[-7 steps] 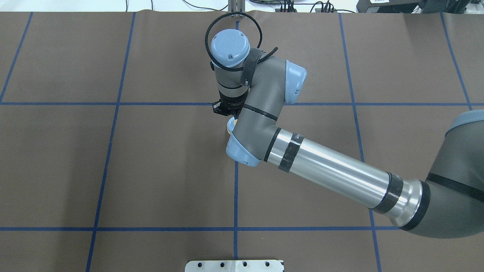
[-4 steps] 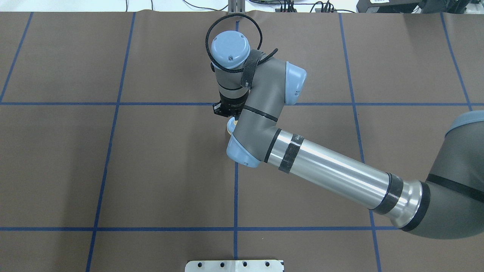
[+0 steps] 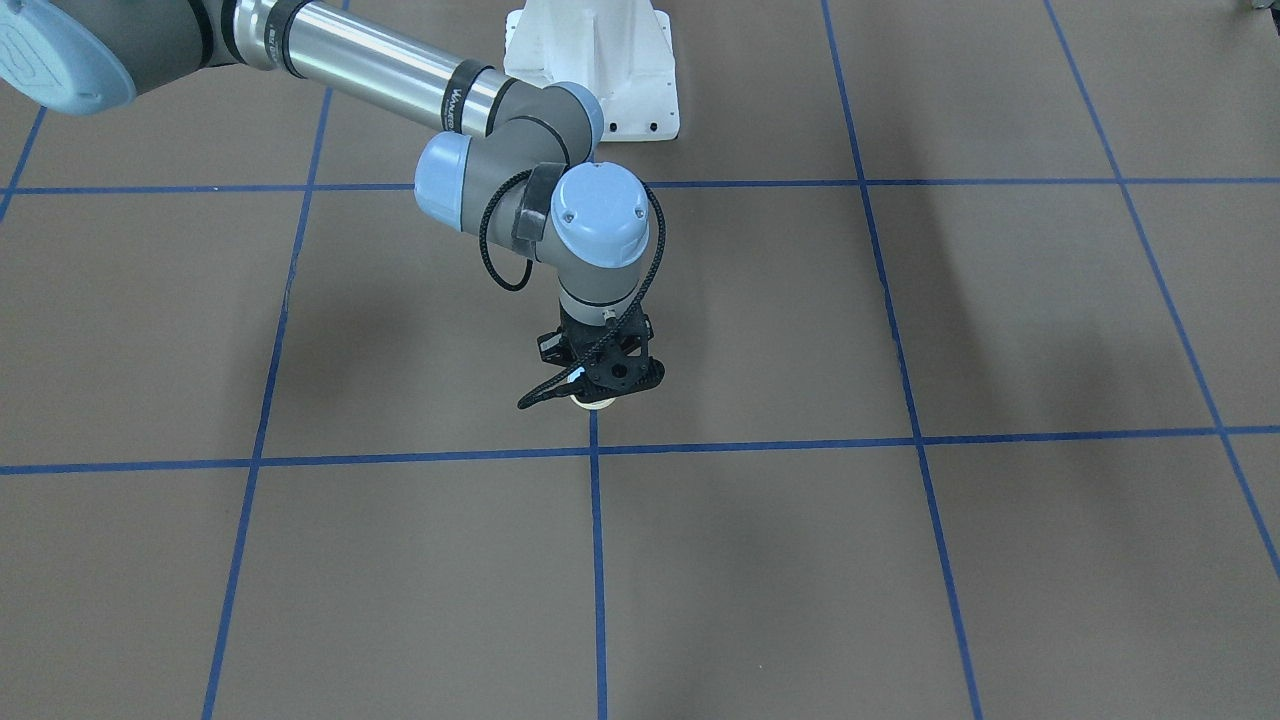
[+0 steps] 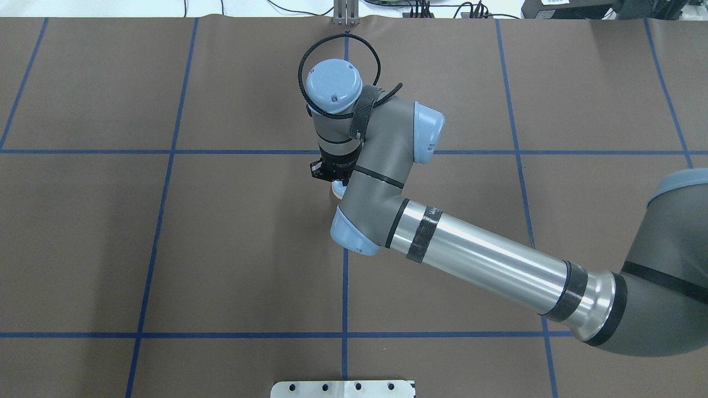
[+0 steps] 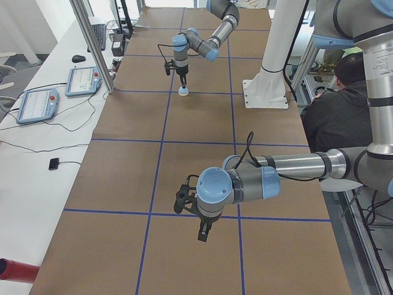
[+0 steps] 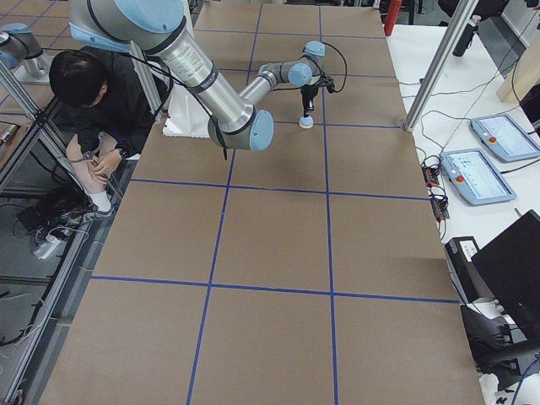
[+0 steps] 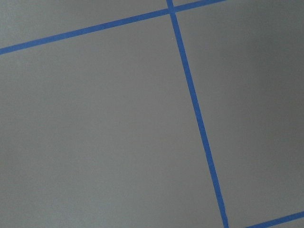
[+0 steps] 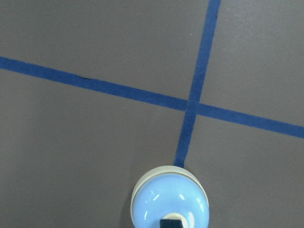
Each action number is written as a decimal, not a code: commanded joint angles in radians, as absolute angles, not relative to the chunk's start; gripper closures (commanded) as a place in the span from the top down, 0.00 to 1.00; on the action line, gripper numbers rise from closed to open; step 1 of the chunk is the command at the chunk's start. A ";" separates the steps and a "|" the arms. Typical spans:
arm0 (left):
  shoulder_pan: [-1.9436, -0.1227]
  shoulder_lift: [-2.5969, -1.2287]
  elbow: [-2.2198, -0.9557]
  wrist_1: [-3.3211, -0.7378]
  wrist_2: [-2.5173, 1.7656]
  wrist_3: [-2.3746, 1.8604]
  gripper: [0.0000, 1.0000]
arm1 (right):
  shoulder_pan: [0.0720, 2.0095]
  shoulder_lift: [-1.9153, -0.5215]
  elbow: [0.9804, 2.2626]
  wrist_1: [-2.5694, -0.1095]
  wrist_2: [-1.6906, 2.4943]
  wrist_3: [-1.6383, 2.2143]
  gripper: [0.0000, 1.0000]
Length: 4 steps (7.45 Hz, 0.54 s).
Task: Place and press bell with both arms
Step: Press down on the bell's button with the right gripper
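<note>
The light-blue bell [image 8: 169, 199] with its cream base ring sits low in the right wrist view, on a blue tape line, at or just above the table. A dark fingertip [image 8: 171, 223] sits on its top. My right gripper [image 3: 597, 392] points straight down over the bell [image 3: 592, 403] and appears shut on it. Only a sliver of the bell [image 4: 336, 190] shows beside the wrist in the overhead view. My left gripper [image 5: 204, 232] hovers over the table far from the bell [image 5: 183, 92]. I cannot tell whether it is open or shut.
The white pedestal [image 3: 600, 70] stands at the robot's edge of the brown table marked with blue tape lines [image 4: 344, 287]. A seated person [image 5: 344, 92] is beside the table. Control tablets [image 5: 37, 104] lie on the white side bench.
My right arm has lowered a little, and the wrist has shifted down in the overhead view. More of the bell is now hidden by the wrist.
</note>
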State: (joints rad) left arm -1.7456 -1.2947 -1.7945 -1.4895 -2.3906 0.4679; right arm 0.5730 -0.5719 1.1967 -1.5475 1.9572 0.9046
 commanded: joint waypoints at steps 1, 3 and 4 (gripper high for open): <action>-1.746 -1.295 -1.793 -1.489 -2.390 0.468 1.00 | 0.572 -0.569 1.200 -1.548 1.959 0.904 0.00; -1.746 -1.295 -1.793 -1.489 -2.390 0.468 1.00 | 0.597 -0.566 1.232 -1.552 1.999 0.902 0.00; -1.744 -1.295 -1.795 -1.489 -2.391 0.465 1.00 | 0.627 -0.568 1.261 -1.554 2.034 0.900 0.00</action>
State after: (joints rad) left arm -1.7455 -1.2947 -1.7935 -1.4895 -2.3903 0.4672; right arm 0.5960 -0.5672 1.2289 -1.5514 1.9953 0.9022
